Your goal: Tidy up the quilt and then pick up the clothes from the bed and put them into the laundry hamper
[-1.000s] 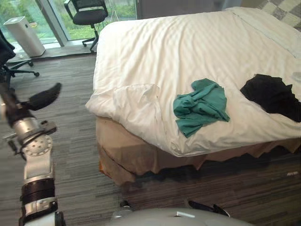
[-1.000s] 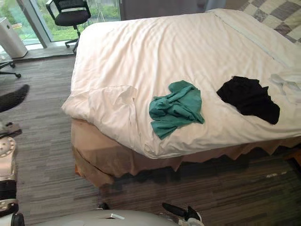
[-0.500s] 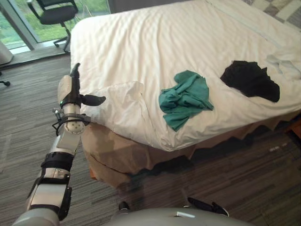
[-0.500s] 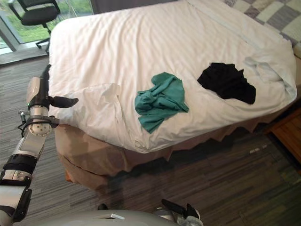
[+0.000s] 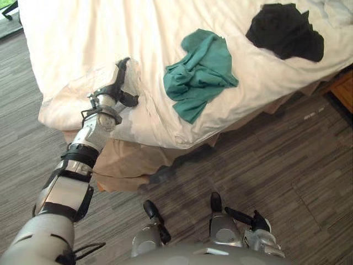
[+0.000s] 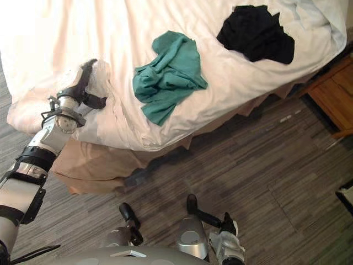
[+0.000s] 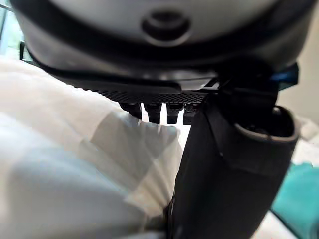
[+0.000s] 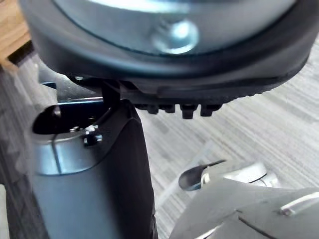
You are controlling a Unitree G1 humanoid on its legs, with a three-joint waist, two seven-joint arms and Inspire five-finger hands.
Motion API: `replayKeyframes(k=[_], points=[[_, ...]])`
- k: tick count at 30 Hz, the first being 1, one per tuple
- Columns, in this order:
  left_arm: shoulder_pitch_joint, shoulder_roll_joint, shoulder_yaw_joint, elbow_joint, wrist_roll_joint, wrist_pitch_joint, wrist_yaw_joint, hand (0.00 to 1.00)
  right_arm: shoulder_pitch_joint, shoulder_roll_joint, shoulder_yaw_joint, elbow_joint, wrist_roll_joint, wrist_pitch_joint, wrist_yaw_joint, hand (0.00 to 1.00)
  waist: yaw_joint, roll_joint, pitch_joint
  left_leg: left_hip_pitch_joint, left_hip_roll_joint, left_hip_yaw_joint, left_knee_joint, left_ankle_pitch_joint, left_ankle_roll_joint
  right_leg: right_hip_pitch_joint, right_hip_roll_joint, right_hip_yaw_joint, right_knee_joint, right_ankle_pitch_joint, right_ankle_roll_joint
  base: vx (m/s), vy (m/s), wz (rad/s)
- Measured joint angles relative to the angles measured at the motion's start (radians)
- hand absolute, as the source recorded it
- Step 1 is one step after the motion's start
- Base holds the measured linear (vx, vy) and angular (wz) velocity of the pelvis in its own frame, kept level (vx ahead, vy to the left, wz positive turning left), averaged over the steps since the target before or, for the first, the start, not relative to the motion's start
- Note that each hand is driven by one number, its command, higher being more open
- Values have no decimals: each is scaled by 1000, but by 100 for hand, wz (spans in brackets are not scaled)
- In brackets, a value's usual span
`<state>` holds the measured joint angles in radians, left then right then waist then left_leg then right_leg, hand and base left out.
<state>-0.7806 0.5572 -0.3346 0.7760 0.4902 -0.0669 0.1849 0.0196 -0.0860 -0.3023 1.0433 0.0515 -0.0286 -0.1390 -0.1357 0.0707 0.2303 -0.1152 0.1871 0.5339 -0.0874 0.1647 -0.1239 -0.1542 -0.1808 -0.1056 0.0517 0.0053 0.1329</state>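
**Left hand (image 5: 114, 91) on the quilt (image 5: 77, 38) corner fold**
Fingers straight along the fold, pointing away from the robot, thumb spread. Green garment (image 5: 199, 72) lies just beside, long axis diagonal; black garment (image 5: 284, 30) lies further right.

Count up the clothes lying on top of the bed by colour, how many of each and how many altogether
Green garment: 1
Black garment: 1
Total: 2, both lying loose on the white quilt, apart from each other.
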Motion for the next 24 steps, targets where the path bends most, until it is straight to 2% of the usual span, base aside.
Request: replayKeyframes(k=[4, 9, 11, 13, 15, 19, 20, 23, 24], points=[[-33, -8, -52, 49, 71, -3, -48, 0, -1, -3, 0, 1, 0, 2, 1, 100, 0, 2, 4, 1, -2, -5, 0, 7, 2, 3, -2, -10, 3, 6, -1, -51, 13, 4], [-43, -6, -106, 50, 65, -32, -110, 0, -4, -21, 2, 3, -1, 7, 14, 100, 1, 14, 11, 26, -6, -48, -4, 14, 7, 59, -8, -57, -2, 4, -2, -41, 14, 24], [-28, 18, -132, 13, 57, -49, -133, 0, -5, -31, 21, 3, -5, 13, 27, 100, 6, 18, 14, 34, -7, -67, -4, 16, 9, 80, -8, -77, -3, 3, -3, -25, 10, 23], [55, 89, -145, -137, 40, -70, -170, 0, -2, -32, 24, 3, -7, 23, 43, 100, 11, 18, 14, 52, -8, -89, -4, 16, 9, 113, -9, -100, -5, -4, -4, -4, 4, 33], [199, 187, -119, -340, -23, -106, -184, 0, 9, -35, 35, 4, -10, 24, 52, 100, 26, 19, 13, 70, -11, -132, -4, 16, 9, 166, -11, -146, -8, -18, -2, 30, -8, 55], [455, 236, 58, -533, -63, -125, -191, 0, 15, -40, 43, 5, -45, 24, 74, 100, 61, 15, 12, 85, -18, -180, -4, 16, 8, 225, -11, -195, -28, -25, 0, 30, -15, 37], [533, 241, 118, -569, -94, -127, -198, 100, 18, -42, 52, 6, -48, 24, 83, 100, 72, 10, 10, 90, -21, -193, -4, 15, 7, 245, -11, -210, -39, -26, 1, 30, -18, 35], [661, 240, 219, -602, -143, -131, -204, 100, 24, -52, 80, 13, -83, 24, 99, 100, 110, -9, 0, 88, -23, -223, -4, 15, 7, 262, -9, -241, -43, -36, 2, 11, -27, 33], [711, 239, 257, -600, -144, -130, -204, 100, 25, -49, 89, 18, -84, 25, 106, 100, 117, -23, -7, 88, -26, -242, -4, 15, 6, 278, -8, -260, -47, -41, 2, 32, -45, 39]])
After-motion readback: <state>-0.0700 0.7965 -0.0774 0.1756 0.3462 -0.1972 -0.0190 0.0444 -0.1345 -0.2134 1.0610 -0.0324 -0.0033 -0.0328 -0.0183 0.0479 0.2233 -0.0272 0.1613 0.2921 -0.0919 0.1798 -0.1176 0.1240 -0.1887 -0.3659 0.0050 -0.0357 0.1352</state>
